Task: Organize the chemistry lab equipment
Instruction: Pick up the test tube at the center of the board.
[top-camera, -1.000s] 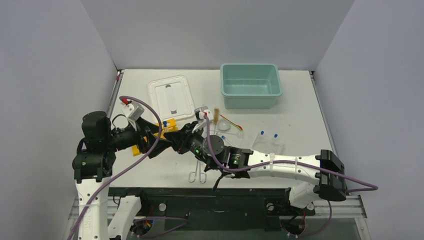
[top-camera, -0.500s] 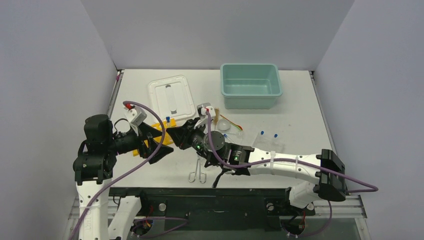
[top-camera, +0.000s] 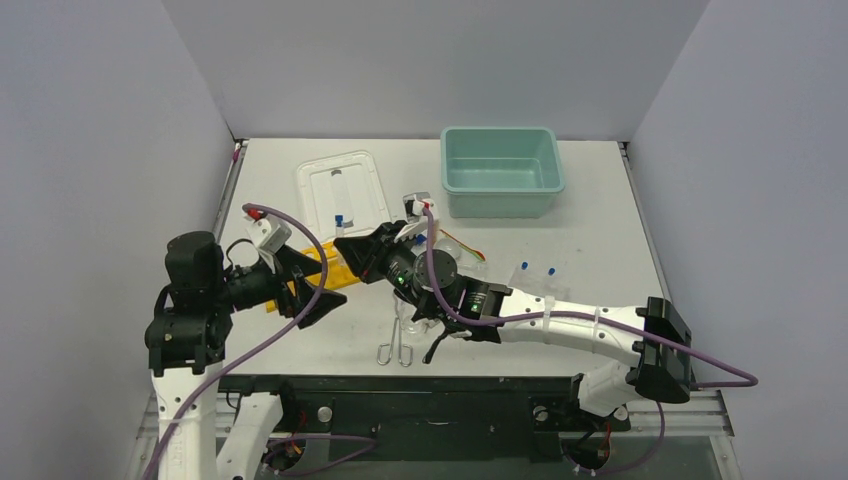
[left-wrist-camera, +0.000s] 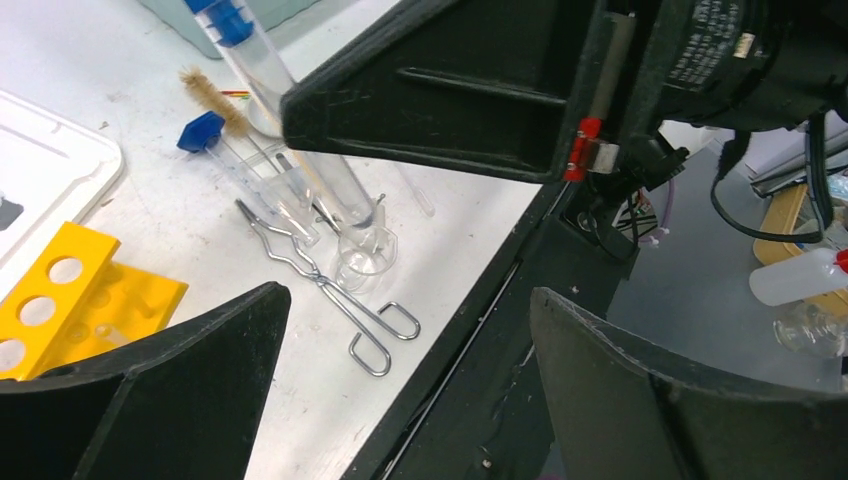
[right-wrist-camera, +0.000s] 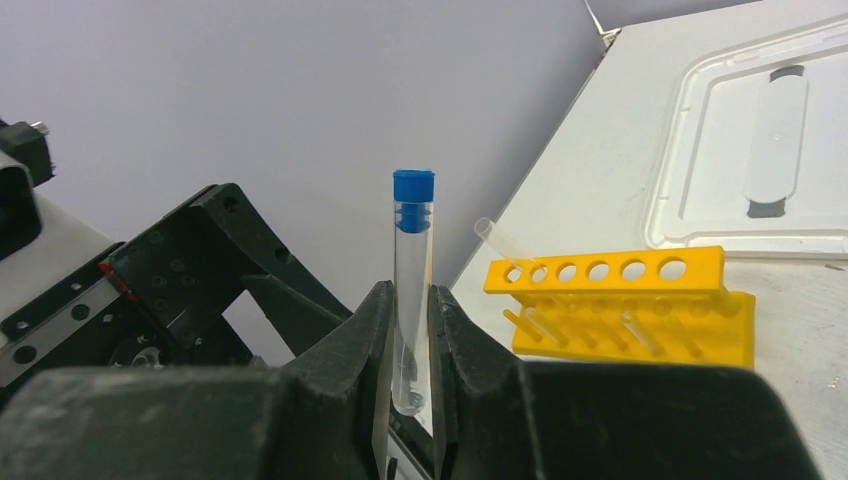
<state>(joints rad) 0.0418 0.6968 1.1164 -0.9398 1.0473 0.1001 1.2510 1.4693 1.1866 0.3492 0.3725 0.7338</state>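
Note:
My right gripper (right-wrist-camera: 410, 300) is shut on a clear glass tube (right-wrist-camera: 411, 270) with a blue cap, held upright. In the top view the right gripper (top-camera: 352, 250) hangs over the right end of the yellow holed rack (top-camera: 322, 262). The rack (right-wrist-camera: 620, 300) holds a glass tube (right-wrist-camera: 492, 238) in its end hole. My left gripper (top-camera: 325, 286) is open and empty, just left of the right one. In the left wrist view the left gripper (left-wrist-camera: 405, 295) spans the table's near edge, and metal tongs (left-wrist-camera: 318, 285), a small beaker (left-wrist-camera: 365, 255), a brush (left-wrist-camera: 215, 100) and a blue-capped tube (left-wrist-camera: 222, 155) lie ahead of it.
A teal tub (top-camera: 452, 165) stands at the back right. The white lid (top-camera: 345, 190) lies at the back left, behind the rack. Two blue-capped vials (top-camera: 523, 267) lie right of centre. The tongs (top-camera: 396, 345) lie by the near edge.
The left gripper opened a little wider and barely moved. The right gripper moved up and slightly toward the back with the blue-capped tube, over the rack.

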